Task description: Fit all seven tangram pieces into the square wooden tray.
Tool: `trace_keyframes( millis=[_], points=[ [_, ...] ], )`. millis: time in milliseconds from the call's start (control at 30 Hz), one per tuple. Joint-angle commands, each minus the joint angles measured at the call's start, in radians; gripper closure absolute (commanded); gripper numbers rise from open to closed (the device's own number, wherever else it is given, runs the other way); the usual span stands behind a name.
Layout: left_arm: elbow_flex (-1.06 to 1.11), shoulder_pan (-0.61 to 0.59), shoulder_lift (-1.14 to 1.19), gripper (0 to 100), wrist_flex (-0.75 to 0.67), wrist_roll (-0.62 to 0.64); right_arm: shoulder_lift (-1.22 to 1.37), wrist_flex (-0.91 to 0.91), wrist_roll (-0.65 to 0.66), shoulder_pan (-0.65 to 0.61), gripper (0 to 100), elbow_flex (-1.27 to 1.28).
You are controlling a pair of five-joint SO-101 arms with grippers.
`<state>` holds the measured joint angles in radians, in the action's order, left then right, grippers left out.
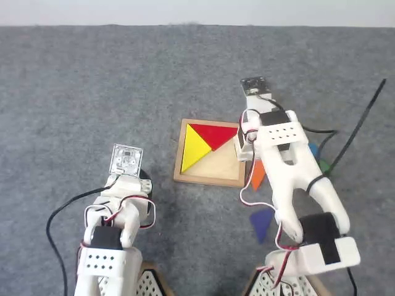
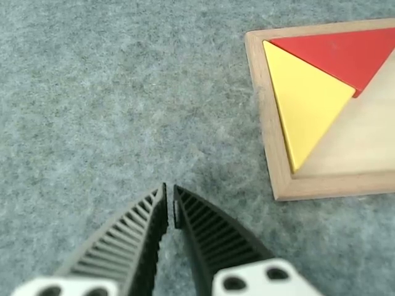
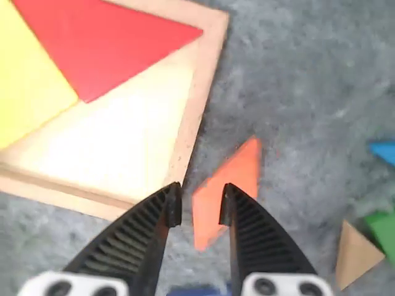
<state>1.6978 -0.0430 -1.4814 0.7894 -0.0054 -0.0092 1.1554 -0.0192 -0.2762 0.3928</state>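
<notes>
Straddling the orange piece (image 3: 231,176), right claw (image 3: 200,203) spread; left claw (image 2: 170,198) pressed together. Piece looks thin, stiff, light: pinch opposite edges.

A grey, felt-like mat (image 1: 92,80) spreads from the near edge to the far one, its fibres mottled light and dark. Along the far edge a pale, plain strip (image 1: 197,11) runs the full width, corner to corner, meeting the mat in a nearly straight line.
</notes>
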Motion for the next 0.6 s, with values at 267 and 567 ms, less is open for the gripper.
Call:
trace_keyframes(
  millis=[267,567],
  points=[
    [-0.008,-0.005,-0.014,98,0.008,0.008,0.039,-0.048,0.104,0.128,89.0,-0.089],
    [-0.008,-0.005,-0.014,98,0.008,0.008,0.048,0.021,-0.035,0.033,74.2,0.012]
  ],
)
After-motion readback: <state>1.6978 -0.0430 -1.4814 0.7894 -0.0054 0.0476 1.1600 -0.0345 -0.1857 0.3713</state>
